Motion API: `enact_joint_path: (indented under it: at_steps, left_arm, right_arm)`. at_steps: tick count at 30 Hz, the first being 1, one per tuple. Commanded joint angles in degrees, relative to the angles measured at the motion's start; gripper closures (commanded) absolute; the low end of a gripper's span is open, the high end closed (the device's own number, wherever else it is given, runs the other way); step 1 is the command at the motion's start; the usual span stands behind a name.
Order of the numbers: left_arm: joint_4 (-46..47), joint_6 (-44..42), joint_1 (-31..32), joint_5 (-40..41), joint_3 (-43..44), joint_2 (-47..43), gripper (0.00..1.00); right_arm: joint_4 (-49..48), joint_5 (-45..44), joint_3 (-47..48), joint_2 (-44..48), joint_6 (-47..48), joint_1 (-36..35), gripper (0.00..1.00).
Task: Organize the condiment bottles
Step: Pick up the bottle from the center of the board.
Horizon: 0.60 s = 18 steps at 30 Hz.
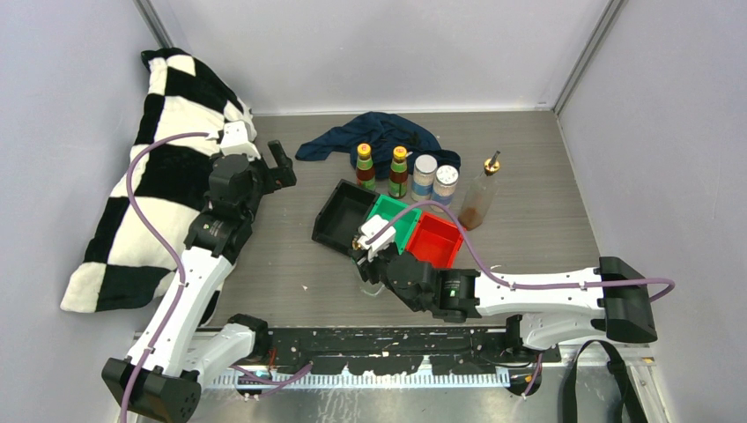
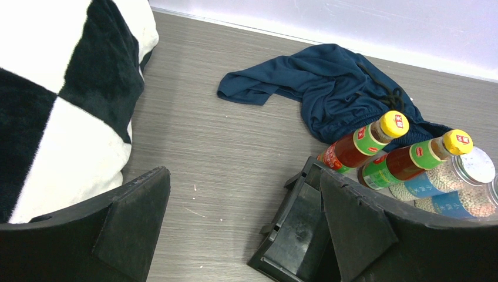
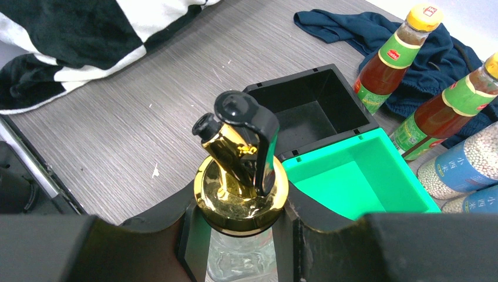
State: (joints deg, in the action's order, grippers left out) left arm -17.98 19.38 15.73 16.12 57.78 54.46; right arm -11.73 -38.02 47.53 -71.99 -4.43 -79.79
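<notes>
- Right hand [image 3: 239, 235] clamps the neck of the clear glass bottle [image 3: 235, 194], beside the green bin [image 3: 352, 176].
- Left hand [image 2: 244, 220] gapes wide, empty.
- Risk: smooth glass may slip, tipping against that bin.

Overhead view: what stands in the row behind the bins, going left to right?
Yellow-capped bottle → second yellow-capped bottle → white-capped jar → second white-capped jar → glass bottle with gold pourer.

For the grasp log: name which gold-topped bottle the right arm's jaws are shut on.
The clear bottle on the near side of the bins; the other gold-topped bottle, part-filled with brown liquid, stands free at the row's right end.
</notes>
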Motion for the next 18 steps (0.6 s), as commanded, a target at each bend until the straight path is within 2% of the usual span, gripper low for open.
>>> enact_joint_path:
  at_steps: [1,18]
  left_arm:
    - [0.9,0.6,-0.3,1.3,-0.3,-1.1,0.0]
    - [0.9,0.6,-0.3,1.7,-0.4,-1.1,0.0]
  right_arm:
    - [-3.0,1.1,4.6,1.0,1.8,-0.4,1.0]
    - [-5.4,4.4,6.3,1.5,3.0,-0.2,1.0]
